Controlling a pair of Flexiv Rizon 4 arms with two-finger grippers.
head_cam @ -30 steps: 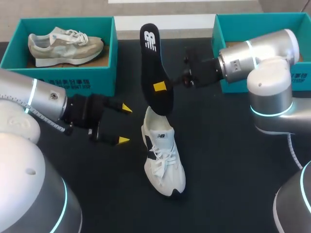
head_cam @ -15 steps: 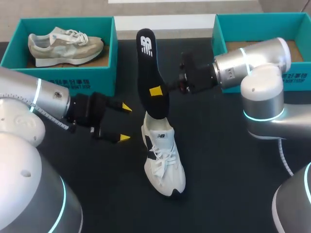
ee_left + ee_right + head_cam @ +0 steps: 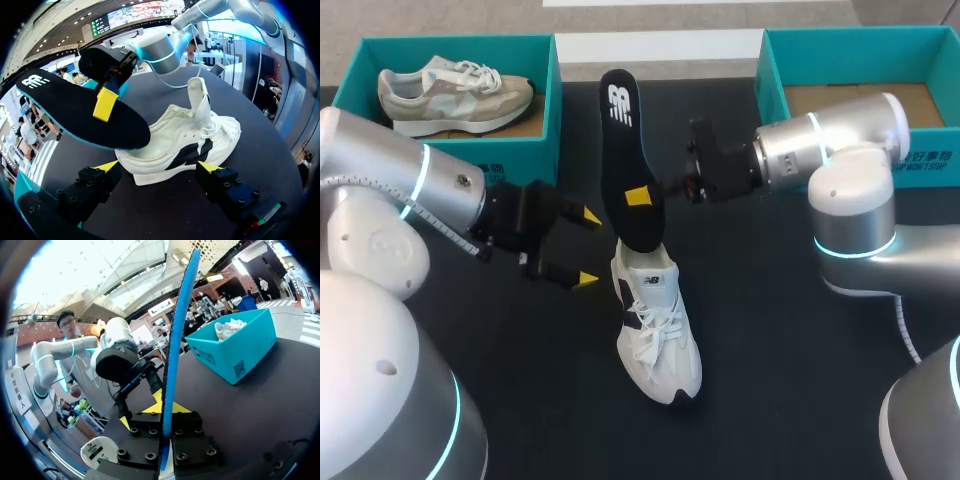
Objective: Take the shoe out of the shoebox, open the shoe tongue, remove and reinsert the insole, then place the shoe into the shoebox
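**Surface.** The black table (image 3: 790, 330) carries 2 teal shoeboxes along its far edge. The left shoebox (image 3: 525, 160) holds a beige shoe (image 3: 450, 92). The right shoebox (image 3: 775, 70) shows a bare cardboard floor.

**Task item.** The white shoe (image 3: 658, 330) stands on its sole at mid-table, outside both boxes, with its toe toward the near edge. It has black side panels and white laces. The left wrist view shows its tongue (image 3: 198, 100) standing upright.

**Insole.** The black insole (image 3: 630, 165) has a blue edge. It is tilted, with its lower end at the shoe's collar. Contact there cannot be confirmed.

**Grippers.** The right gripper (image 3: 638, 195) is clamped on the insole at mid-length. The left gripper (image 3: 586, 248) has its fingers spread, holds nothing, and sits just beside the shoe's heel.
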